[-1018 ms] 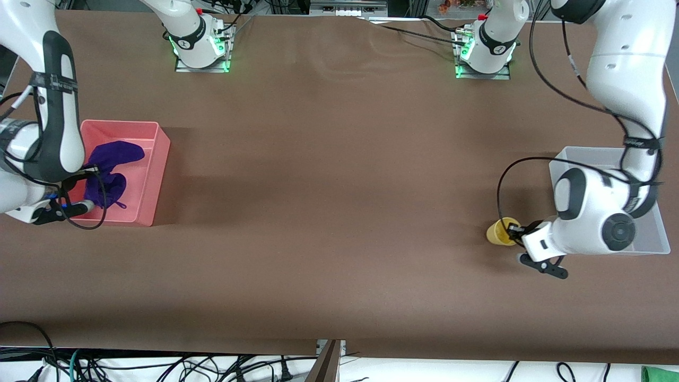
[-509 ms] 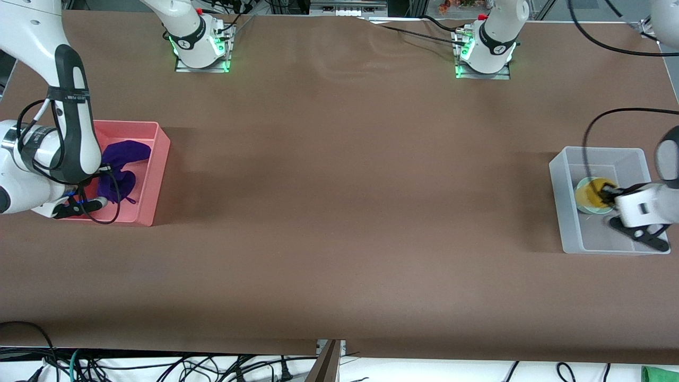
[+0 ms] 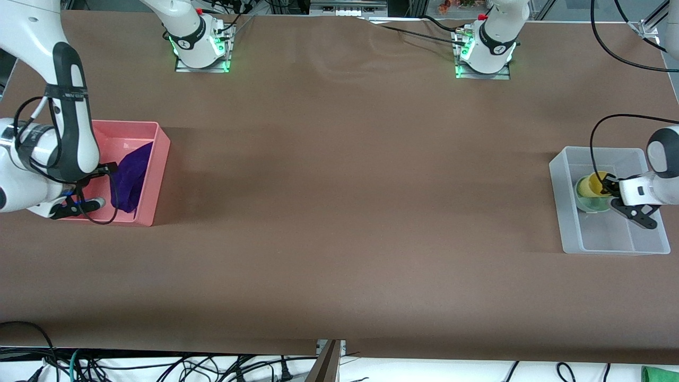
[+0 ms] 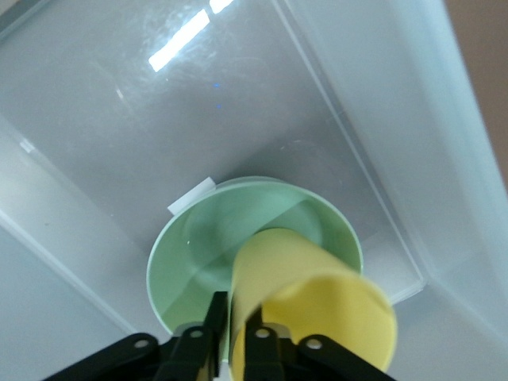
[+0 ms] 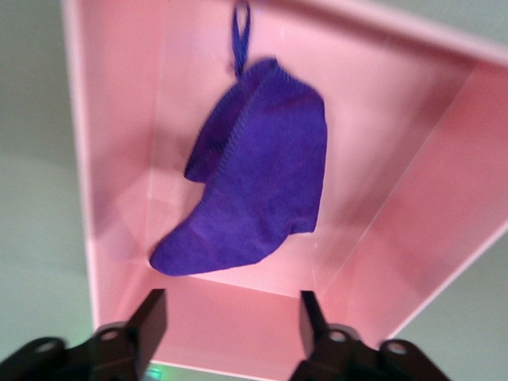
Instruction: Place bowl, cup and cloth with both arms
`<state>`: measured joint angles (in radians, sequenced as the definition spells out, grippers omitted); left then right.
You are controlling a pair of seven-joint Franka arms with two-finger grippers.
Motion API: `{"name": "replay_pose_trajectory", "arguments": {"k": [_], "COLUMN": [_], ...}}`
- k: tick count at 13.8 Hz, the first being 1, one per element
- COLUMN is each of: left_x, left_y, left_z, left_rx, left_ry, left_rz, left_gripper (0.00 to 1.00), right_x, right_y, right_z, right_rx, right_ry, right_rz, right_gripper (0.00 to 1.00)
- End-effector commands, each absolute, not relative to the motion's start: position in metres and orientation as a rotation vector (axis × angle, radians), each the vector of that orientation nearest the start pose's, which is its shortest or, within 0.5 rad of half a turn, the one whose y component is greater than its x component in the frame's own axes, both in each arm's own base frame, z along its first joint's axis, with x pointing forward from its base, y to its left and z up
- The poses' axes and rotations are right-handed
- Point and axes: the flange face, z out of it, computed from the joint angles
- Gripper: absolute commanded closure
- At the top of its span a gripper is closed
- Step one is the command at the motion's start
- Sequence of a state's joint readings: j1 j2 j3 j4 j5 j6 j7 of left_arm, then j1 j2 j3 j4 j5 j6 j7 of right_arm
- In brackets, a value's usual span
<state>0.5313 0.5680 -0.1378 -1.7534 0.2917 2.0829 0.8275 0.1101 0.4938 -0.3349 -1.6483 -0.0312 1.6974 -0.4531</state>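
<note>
The yellow cup (image 3: pixel 589 185) sits tilted in the pale green bowl (image 3: pixel 584 203), which stands in the clear bin (image 3: pixel 610 248) at the left arm's end of the table. My left gripper (image 3: pixel 606 187) is shut on the cup's rim; in the left wrist view the fingers (image 4: pixel 214 325) pinch the wall of the cup (image 4: pixel 309 294) over the bowl (image 4: pixel 198 254). The purple cloth (image 3: pixel 130 178) lies loose in the pink bin (image 3: pixel 160 159). My right gripper (image 3: pixel 107 171) hangs open over it; the right wrist view shows the gripper (image 5: pixel 230 313) empty above the cloth (image 5: pixel 254 175).
The clear bin (image 4: pixel 357 119) holds only the bowl and cup. The pink bin (image 5: pixel 429 198) stands at the right arm's end of the table. The brown table (image 3: pixel 339 212) lies between the bins. Cables hang at the edge nearest the front camera.
My left gripper carried the cup from the table into the clear bin and lowered it into the bowl. My right gripper let go of the cloth, which dropped against the bin wall.
</note>
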Motion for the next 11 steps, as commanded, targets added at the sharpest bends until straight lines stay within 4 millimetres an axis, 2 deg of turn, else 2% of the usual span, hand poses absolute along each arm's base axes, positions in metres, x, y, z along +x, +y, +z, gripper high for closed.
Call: {"name": "replay_pose_trajectory", "arguments": {"k": [1, 4, 6, 7, 9, 10, 11], "left_x": [0.591, 0.611, 0.627, 0.63, 0.633, 0.632, 0.631], "left_y": [0.253, 0.202, 0.15, 0.119, 0.054, 0.03, 0.015], "left_z": [0.286, 0.376, 0.428, 0.442, 0.454, 0.458, 0.459], "left_rx": [-2.918, -2.958, -3.02, -3.052, -3.089, -3.097, -3.103], "left_ry": [0.941, 0.952, 0.875, 0.781, 0.65, 0.621, 0.578], "left_rz": [0.364, 0.287, 0.315, 0.343, 0.355, 0.358, 0.356], "left_gripper": [0.0, 0.0, 0.0, 0.0, 0.0, 0.0, 0.0], "right_x": [0.618, 0.627, 0.627, 0.625, 0.613, 0.614, 0.615], "right_y": [-0.093, -0.047, -0.022, -0.006, 0.019, 0.021, 0.02], "right_z": [0.377, 0.43, 0.462, 0.477, 0.512, 0.541, 0.567], "right_rx": [-3.073, -3.062, -3.06, -3.056, -3.05, -3.066, -3.084], "right_ry": [-0.45, -0.56, -0.629, -0.675, -0.747, -0.758, -0.761], "right_rz": [0.551, 0.455, 0.363, 0.325, 0.279, 0.216, 0.152], "right_gripper": [0.0, 0.0, 0.0, 0.0, 0.0, 0.0, 0.0]}}
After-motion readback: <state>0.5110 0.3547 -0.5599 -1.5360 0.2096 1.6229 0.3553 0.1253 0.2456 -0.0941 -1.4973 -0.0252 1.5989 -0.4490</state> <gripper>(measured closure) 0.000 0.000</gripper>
